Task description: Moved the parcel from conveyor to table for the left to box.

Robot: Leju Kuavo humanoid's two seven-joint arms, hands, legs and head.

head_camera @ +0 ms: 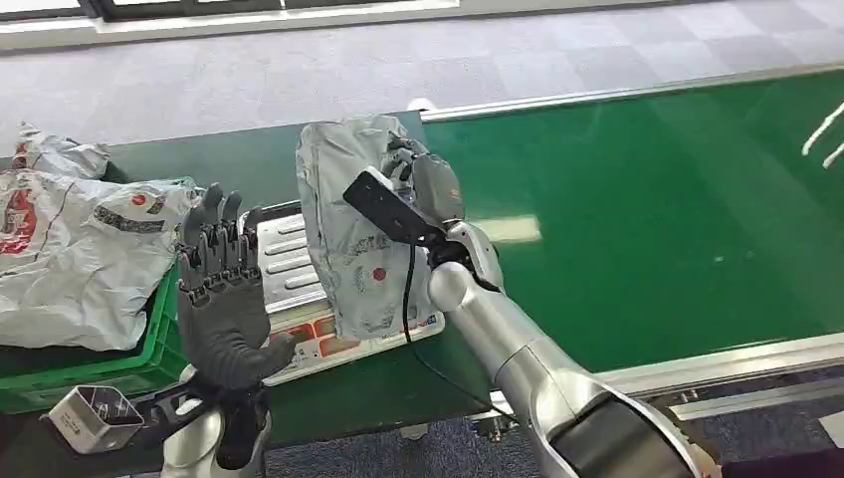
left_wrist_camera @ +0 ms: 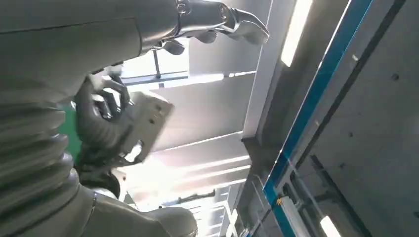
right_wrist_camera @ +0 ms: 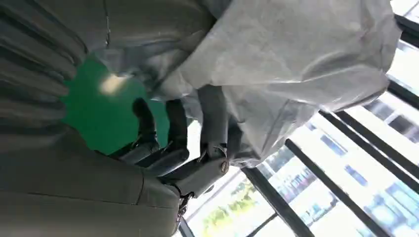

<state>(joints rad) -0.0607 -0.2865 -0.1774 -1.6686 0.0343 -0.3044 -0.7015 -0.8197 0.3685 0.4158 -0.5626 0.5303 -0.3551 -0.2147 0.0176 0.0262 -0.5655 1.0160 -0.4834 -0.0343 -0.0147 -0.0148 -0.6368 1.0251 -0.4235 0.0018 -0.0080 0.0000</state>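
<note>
The right hand (head_camera: 423, 184) grips the grey parcel (head_camera: 343, 229) and holds it in the air above the scale (head_camera: 289, 289) on the counter (head_camera: 249, 159). The left hand (head_camera: 224, 299) is raised beside it, fingers straight and apart, holding nothing.

The right hand (right_wrist_camera: 188, 148) gripped the grey parcel (right_wrist_camera: 296, 64), its dark fingers (right_wrist_camera: 213, 123) pressed into the crumpled wrap; green conveyor belt (right_wrist_camera: 99, 118) showed behind; bright windows (right_wrist_camera: 346, 187) lay beyond.

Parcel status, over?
Right robot hand grips grey parcel, lifted above the scale. Left robot hand open, raised beside it. Nothing blocking.
</note>
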